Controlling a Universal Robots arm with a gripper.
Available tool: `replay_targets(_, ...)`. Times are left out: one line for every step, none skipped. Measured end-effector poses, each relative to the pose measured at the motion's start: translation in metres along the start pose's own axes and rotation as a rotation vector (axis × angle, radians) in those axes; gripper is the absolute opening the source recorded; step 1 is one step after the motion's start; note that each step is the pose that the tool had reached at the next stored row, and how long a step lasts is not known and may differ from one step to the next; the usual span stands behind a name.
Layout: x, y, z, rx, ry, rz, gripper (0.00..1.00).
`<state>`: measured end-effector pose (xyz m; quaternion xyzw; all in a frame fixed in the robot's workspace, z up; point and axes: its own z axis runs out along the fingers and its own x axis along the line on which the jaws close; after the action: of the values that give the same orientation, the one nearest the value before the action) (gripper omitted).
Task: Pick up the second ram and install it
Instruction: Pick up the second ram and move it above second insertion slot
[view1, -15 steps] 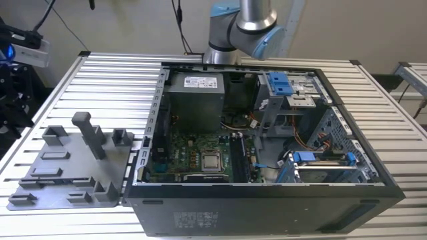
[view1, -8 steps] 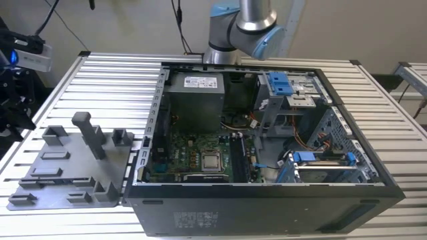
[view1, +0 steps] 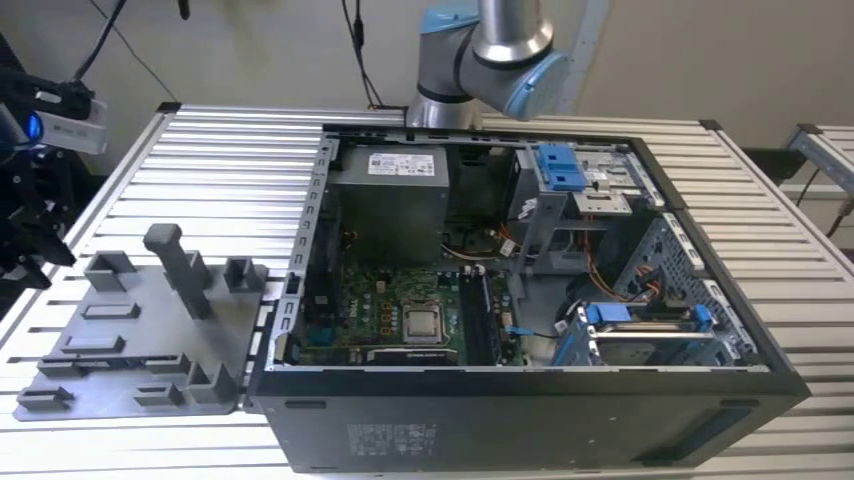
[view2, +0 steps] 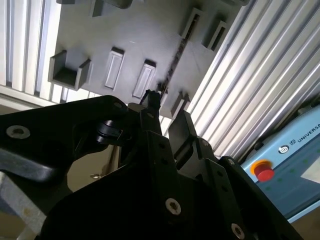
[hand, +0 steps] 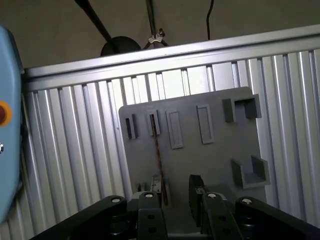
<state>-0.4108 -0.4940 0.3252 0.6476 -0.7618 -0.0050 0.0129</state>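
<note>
One ram (hand: 157, 160) edge-on in tray (hand: 215, 165) slot, lined up between tips of spread-apart pincer (hand: 173, 190).

The counter (view1: 200, 170) is silvery, ribbed in parallel slats; the tray (view1: 160, 330) plain grey. The computer case (view1: 534, 420) is black, its motherboard (view1: 374, 310) green, brackets (view1: 561, 165) blue. The pincer (hand: 172, 189) is black.

You have dark lettering beside a round mark on the light-blue pendant (view2: 292, 155), cut off at the frame edge. The white label on the power supply (view1: 407, 162) and the print block on the computer case front (view1: 387, 438) are both illegible.
</note>
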Motion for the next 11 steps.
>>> replay_targets(0.0,0.0,0.001,0.0,0.0,0.0,0.36)
replay_targets(0.0,0.0001,0.002,0.0,0.0,0.0,0.36)
replay_targets(0.0,0.0002,0.0029,0.0,0.0,0.0,0.36)
replay_targets(0.0,0.0002,0.0039,0.0,0.0,0.0,0.36)
replay_targets(0.0,0.0003,0.0048,0.0,0.0,0.0,0.36)
replay_targets(0.0,0.0004,0.0057,0.0,0.0,0.0,0.36)
replay_targets(0.0,0.0004,0.0067,0.0,0.0,0.0,0.36)
replay_targets(0.0,0.0004,0.0076,0.0,0.0,0.0,0.36)
replay_targets(0.0,0.0005,0.0085,0.0,0.0,0.0,0.36)
replay_targets(0.0,0.0006,0.0094,0.0001,-0.0001,0.0,0.36)
replay_targets(0.0,0.0006,0.0103,0.0,0.0,0.0,0.36)
